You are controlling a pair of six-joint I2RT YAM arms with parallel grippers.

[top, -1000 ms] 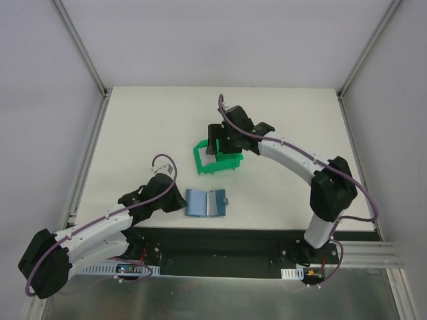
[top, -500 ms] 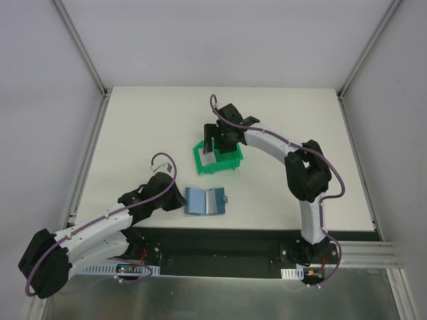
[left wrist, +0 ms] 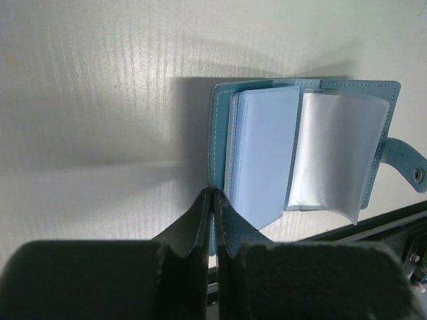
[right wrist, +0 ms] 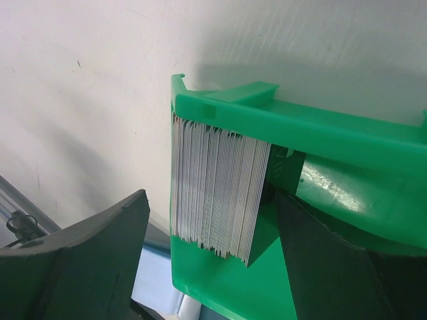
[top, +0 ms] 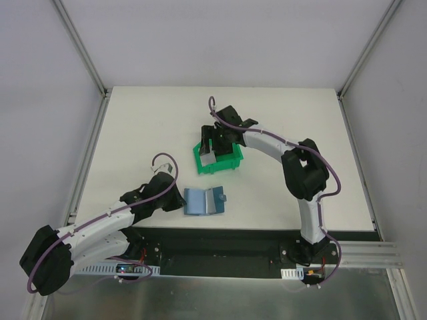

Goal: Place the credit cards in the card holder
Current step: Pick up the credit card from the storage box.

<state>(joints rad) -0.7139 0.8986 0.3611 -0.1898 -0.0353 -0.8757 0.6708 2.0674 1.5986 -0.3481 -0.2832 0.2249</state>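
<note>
The credit cards (right wrist: 220,193) are stood on edge as a packed stack in the green bin (right wrist: 320,133). The stack is located directly between the fully spread fingers of the right gripper (right wrist: 213,240), with the card faces turned toward the fingers. The left gripper (left wrist: 213,200) is clamped on the cover edge of the card holder (left wrist: 267,153), which is laid open well apart from the bin.

I have a green plastic bin (right wrist: 320,133) standing on the white table (top: 147,133). One corner of it lies between the right jaws, and it is well apart from the left jaws. Bare, faintly ribbed table spreads ahead of the left jaws. Metal rails (top: 80,47) rise beyond the table's far corners.
</note>
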